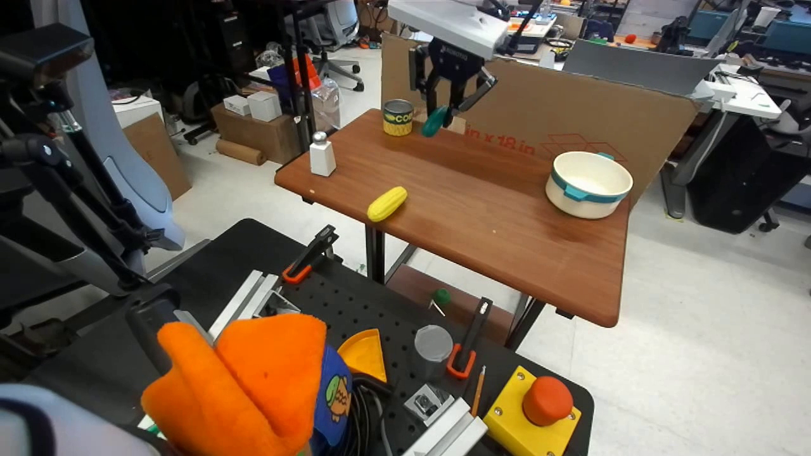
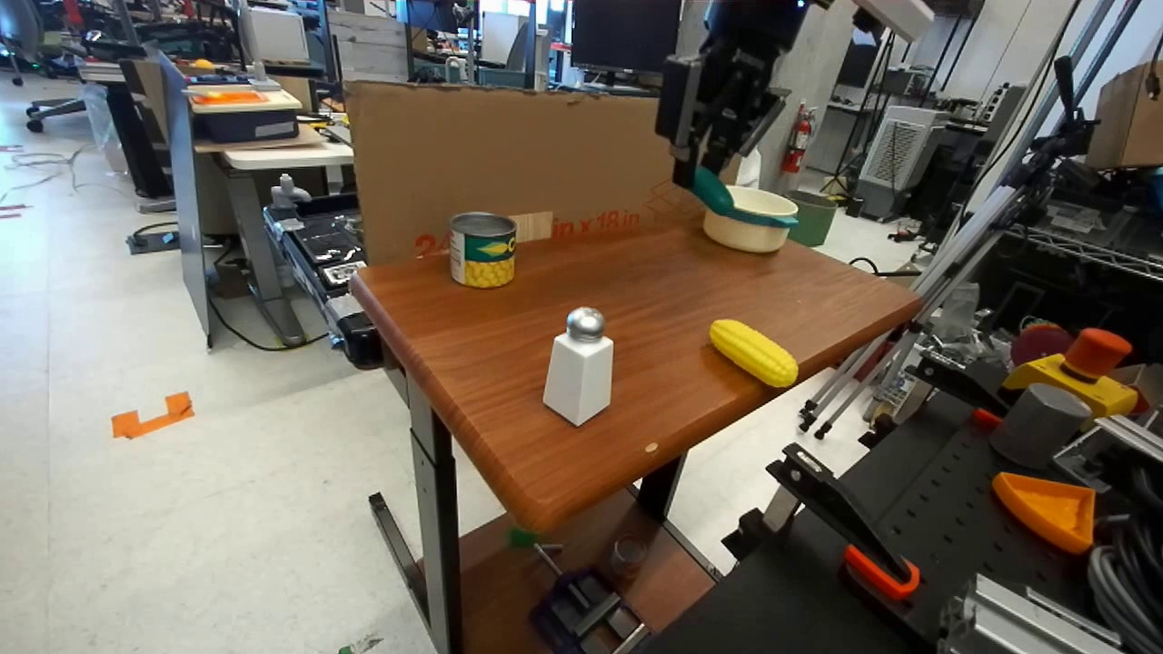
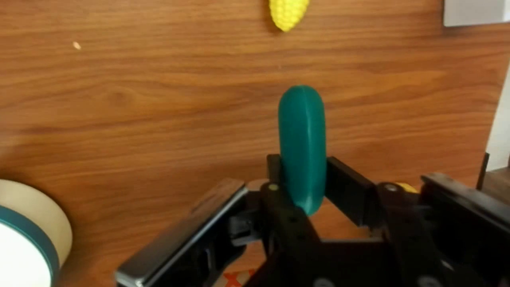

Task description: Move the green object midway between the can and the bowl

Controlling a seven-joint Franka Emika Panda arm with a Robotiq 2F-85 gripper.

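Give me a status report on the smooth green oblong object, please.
Black two-fingered hand closed on green oblong object. Object aloft over brown wood-grained table. Yellow ridged corncob lies there, probably not in the way.

A white arm (image 1: pixel 447 22) carries a black, screw-studded gripper (image 3: pixel 303 170).

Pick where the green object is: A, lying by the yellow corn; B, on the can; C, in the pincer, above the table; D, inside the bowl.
C: the green object is clamped in the pincer in the wrist view, off the table in both exterior views.
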